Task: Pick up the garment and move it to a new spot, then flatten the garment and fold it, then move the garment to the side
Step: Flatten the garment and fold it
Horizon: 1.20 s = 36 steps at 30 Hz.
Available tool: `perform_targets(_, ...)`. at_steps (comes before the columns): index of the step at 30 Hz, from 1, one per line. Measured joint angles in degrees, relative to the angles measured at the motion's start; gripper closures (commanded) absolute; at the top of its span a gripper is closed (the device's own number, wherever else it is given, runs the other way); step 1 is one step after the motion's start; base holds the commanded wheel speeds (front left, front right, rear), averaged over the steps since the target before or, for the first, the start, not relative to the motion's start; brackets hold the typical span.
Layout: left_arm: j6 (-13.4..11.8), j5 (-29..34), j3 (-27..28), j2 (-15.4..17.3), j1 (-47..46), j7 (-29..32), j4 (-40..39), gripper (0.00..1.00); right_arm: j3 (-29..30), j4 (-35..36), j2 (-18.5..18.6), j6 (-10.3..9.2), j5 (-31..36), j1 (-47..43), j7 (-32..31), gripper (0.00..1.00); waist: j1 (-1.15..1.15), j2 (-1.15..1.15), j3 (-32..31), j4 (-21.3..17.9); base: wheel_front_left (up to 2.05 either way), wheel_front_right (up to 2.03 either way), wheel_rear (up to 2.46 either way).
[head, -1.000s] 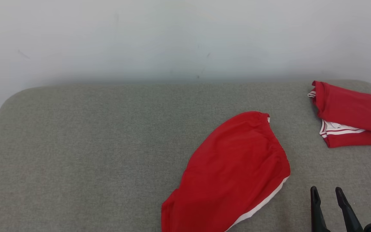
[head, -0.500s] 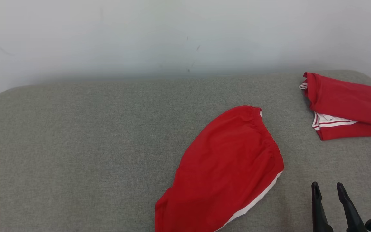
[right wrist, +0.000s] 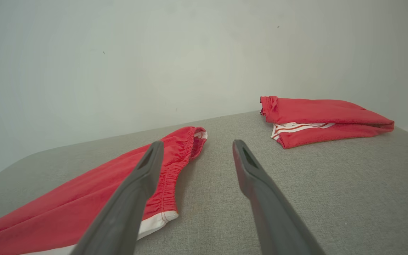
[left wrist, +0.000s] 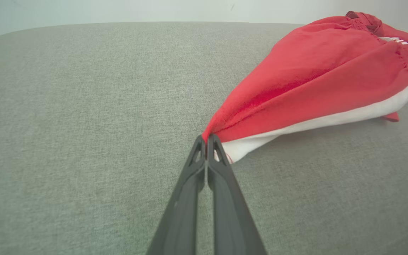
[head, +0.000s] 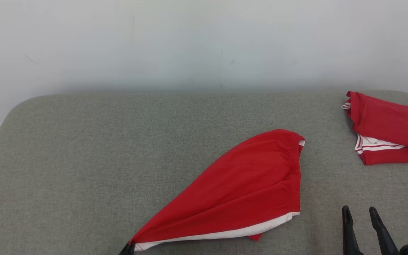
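A grey padded surface is seen before a white wall. At the lower left, the left gripper is clamped tight on one corner of the red garment, at its white hem. From that pinched corner the garment is drawn into a fan, spread rightward across the middle of the surface, waistband farthest away. At the lower right, the right gripper is held with fingers spread apart, just beside the garment. At the far right, a folded red garment is laid well apart.
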<state>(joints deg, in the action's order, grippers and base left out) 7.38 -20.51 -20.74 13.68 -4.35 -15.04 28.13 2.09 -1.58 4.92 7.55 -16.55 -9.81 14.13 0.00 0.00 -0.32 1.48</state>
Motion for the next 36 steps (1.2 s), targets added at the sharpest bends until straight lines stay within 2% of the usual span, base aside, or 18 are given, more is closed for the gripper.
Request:
perform_targets(2, 0.0, 0.0, 0.0, 0.0, 0.4, 0.0, 1.0, 1.0, -0.1, -0.3, 0.0, 0.0, -0.1, 0.0, 0.0, 0.0, 0.0, 0.0, -0.2, 0.1, 0.0, 0.0, 0.0)
perform_targets(3, 0.0, 0.0, -0.1, -0.1, 0.6, 0.0, 1.2, 0.59, -0.1, -0.5, 0.0, 0.0, -0.2, 0.0, 0.0, 0.0, 0.0, 0.0, -0.4, 0.2, 0.0, 0.0, 0.0)
perform_targets(4, 0.0, 0.1, 0.1, -0.4, 0.7, 0.0, 1.2, 0.0, -0.1, -0.7, 0.0, 0.0, -0.2, 0.0, 0.0, 0.0, 0.0, 0.0, -0.5, 0.2, 0.0, 0.0, 0.0)
perform_targets(11, -0.2, 0.9, 3.6, -2.7, 3.4, 0.0, -6.5, 0.0, 1.0, -0.9, 0.2, 0.0, -0.5, -0.2, 0.3, 0.0, 0.0, 0.0, -1.5, 1.5, 0.0, 0.0, 0.0)
perform_targets(20, -2.4, 4.5, 13.4, -3.3, 7.5, 0.0, -20.0, 0.0, 0.8, 0.1, -0.3, 0.0, -0.2, -0.3, 0.6, 0.0, 0.0, 0.0, -3.2, 3.5, 0.0, 0.0, 0.0)
perform_targets(24, -3.8, 6.0, 17.6, -3.3, 8.4, 0.0, -22.6, 0.0, 0.5, 0.5, -0.5, 0.0, 0.0, -0.3, 0.6, 0.0, 0.0, 0.0, -3.7, 3.7, 0.0, 0.0, 0.0)
perform_targets(32, -3.8, 6.4, 22.1, -1.6, 10.8, 0.0, -25.3, 0.0, 0.1, 1.3, -0.5, 0.0, 0.1, -1.9, 0.7, 0.0, 0.0, 0.0, -4.3, 3.5, 0.0, 0.0, 0.0)
perform_targets(36, -3.3, 6.4, 22.5, -1.1, 11.9, 0.0, -26.1, 0.0, 0.2, 1.3, -0.4, 0.0, 0.1, -2.5, 0.8, 0.0, 0.0, 0.0, -4.4, 3.5, 0.0, 0.0, 0.0)
